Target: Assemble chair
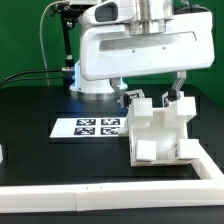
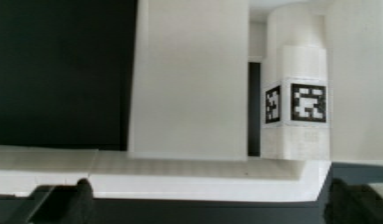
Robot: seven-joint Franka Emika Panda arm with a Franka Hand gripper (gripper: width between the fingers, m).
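Chair assembly mid-step, arm low over the part cluster on the black tabletop [image 1: 40,100].

White chair parts [image 1: 160,130] stacked right of centre in the exterior view, resting on the tabletop, just beside the marker board [image 1: 87,126] and just behind the white L-shaped frame [image 1: 120,195] along the front and right edge. Fingers [image 1: 183,82] hanging down above the front of the stack, spread apart, with nothing between them. Wrist view: flat white panel [image 2: 197,80] filling centre, tagged white post [image 2: 300,95] just beside it, dark fingertips [image 2: 63,203] at the picture's edge, well apart.
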